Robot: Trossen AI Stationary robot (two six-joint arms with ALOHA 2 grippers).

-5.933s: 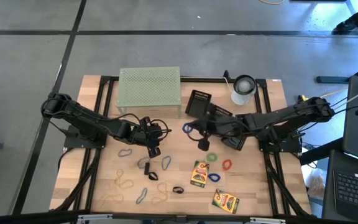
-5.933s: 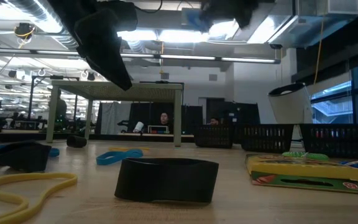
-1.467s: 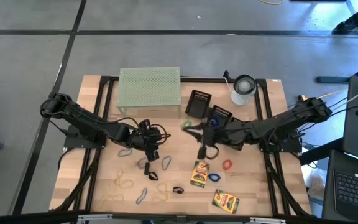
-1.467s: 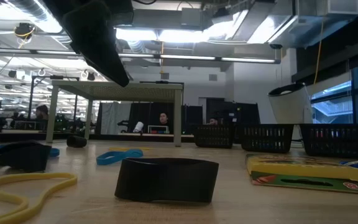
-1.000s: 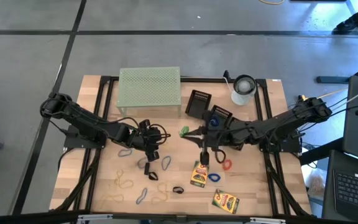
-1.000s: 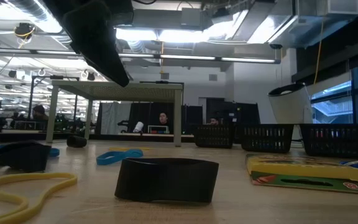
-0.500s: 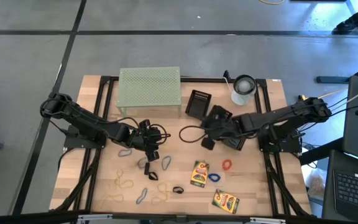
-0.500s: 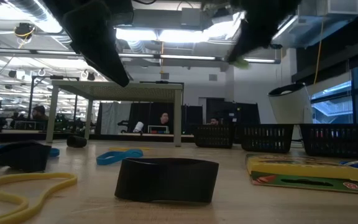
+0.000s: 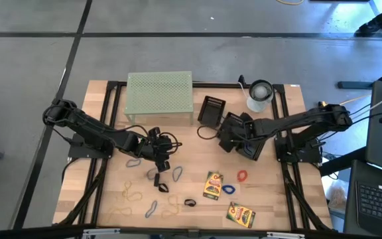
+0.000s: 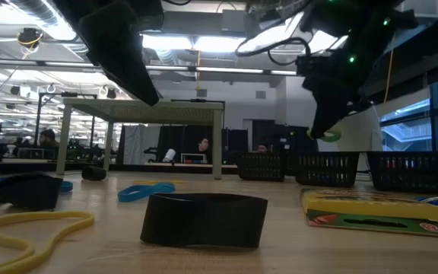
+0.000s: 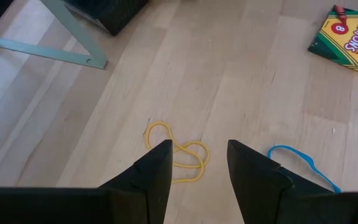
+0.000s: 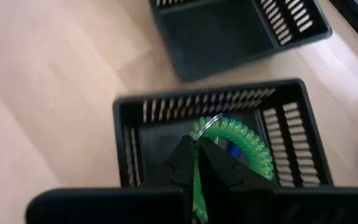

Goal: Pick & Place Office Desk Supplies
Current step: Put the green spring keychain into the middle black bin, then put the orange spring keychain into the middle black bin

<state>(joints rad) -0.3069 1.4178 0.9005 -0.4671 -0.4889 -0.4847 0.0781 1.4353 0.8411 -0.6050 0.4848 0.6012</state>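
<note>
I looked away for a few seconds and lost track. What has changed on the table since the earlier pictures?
The right gripper picked the green coil band off the table centre and carried it back over a black basket, still shut on it. The left gripper stayed open over the yellow rubber band; the crayon boxes did not move.

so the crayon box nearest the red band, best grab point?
Judging from above: the crayon box lies flat, long axis running away from the table's front edge, with the red band and a blue band close on its right. Come straight down and close the pincer across its two long edges at mid-length.
</note>
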